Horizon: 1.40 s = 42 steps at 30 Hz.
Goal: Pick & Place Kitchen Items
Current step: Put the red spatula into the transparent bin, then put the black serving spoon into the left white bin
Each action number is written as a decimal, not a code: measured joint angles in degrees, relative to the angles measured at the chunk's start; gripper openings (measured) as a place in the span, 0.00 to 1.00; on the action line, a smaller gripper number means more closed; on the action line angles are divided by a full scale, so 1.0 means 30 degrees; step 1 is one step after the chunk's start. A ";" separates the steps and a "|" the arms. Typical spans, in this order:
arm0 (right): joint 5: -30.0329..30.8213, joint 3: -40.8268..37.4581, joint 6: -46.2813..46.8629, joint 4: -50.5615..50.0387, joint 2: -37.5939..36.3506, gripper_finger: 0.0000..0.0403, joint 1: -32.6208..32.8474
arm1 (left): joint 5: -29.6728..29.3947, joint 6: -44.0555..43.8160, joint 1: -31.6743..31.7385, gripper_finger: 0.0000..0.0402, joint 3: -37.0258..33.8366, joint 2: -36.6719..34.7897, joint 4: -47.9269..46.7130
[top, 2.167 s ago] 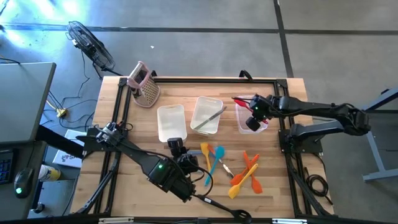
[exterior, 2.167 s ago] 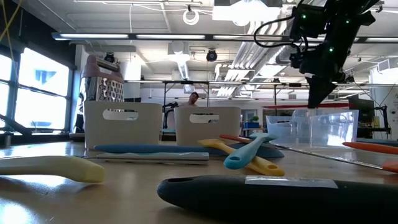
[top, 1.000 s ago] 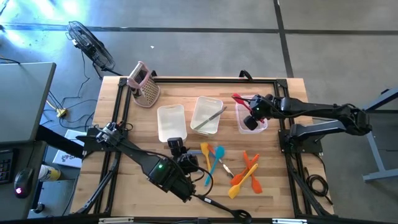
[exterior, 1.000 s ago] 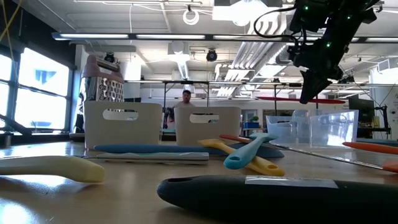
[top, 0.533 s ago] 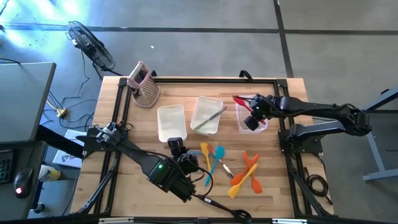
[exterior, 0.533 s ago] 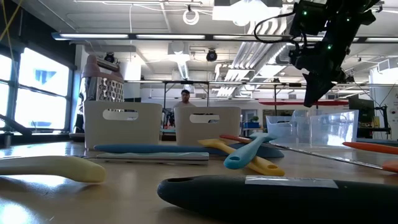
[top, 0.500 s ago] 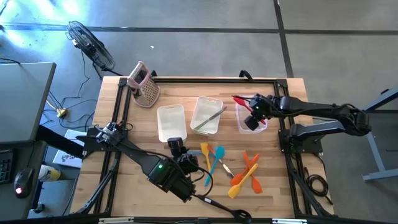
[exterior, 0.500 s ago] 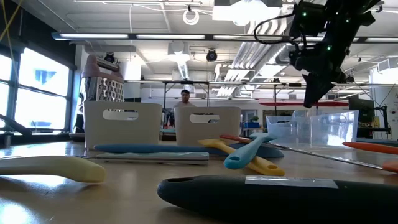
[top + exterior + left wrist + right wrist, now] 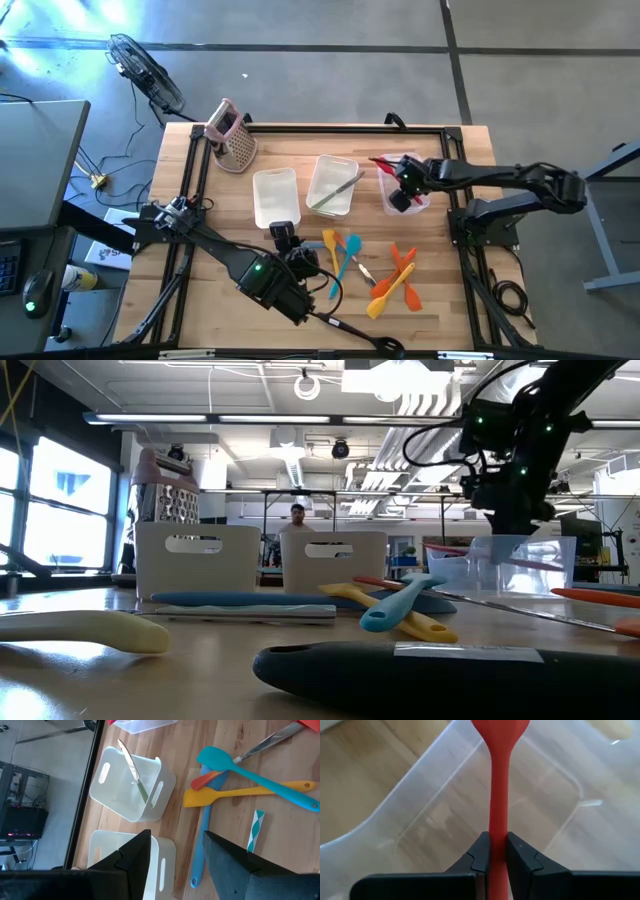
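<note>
Right claw point(image 9: 494, 851) clamps the red spatula point(image 9: 496, 785) by its handle, long axis pointing forward from the fingers, directly above the rightmost clear bin point(image 9: 386, 199). Left claw point(image 9: 175, 852) waits part open over the surface point(image 9: 440, 300).

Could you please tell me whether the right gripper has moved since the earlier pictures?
Yes. The right gripper, shut on the red spatula, has come down in the low view, from above the rim of the clear bin to level with it.
</note>
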 joint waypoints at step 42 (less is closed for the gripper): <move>-1.4529 -0.0007 -0.0948 0.5274 -0.9175 0.33 0.2857 | 0.7481 1.4646 0.0435 0.43 0.0007 0.1032 1.0955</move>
